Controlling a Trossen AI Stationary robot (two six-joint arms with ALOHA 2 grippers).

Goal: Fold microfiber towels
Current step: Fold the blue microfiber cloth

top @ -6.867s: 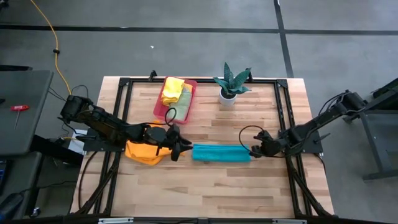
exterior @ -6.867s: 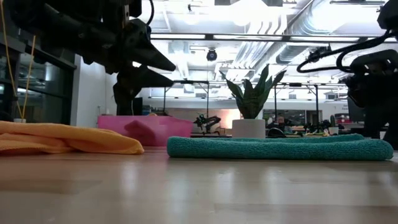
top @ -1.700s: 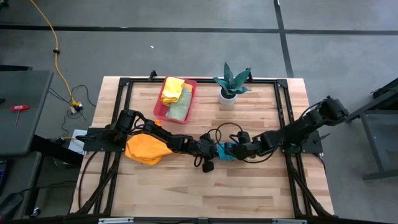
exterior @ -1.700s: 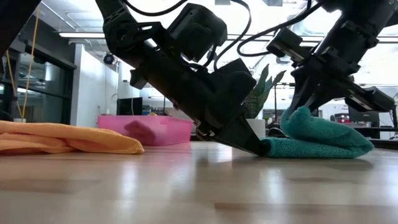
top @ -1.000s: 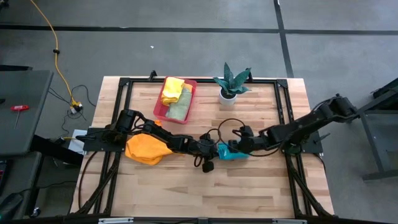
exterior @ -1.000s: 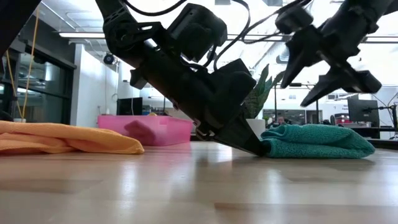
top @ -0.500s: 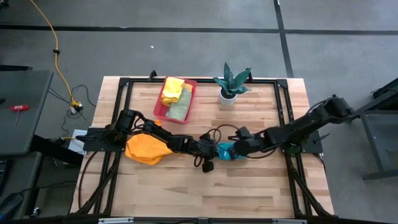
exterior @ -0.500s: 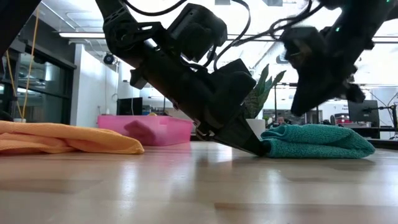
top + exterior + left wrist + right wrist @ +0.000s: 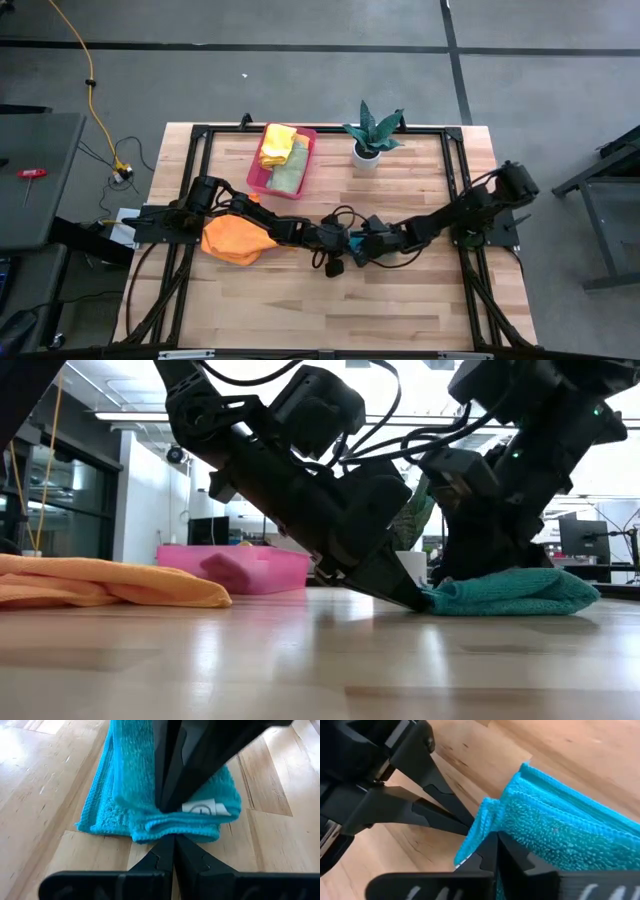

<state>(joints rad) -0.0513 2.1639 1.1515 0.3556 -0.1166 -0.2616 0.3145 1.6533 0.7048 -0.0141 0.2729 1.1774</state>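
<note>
Teal towel (image 9: 510,592) lies folded mid-table, my two grippers meeting over it. My left gripper (image 9: 172,842) is closed, tips at the fold's edge. My right gripper (image 9: 496,840) is closed too, on the towel's edge. Orange towel (image 9: 235,240) sits bunched to the left.

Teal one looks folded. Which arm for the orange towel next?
Left, probably. The orange towel lies crumpled beside the left arm's links. The left gripper and right gripper both sit shut at the teal towel, but the right arm would need to reach farthest.
</note>
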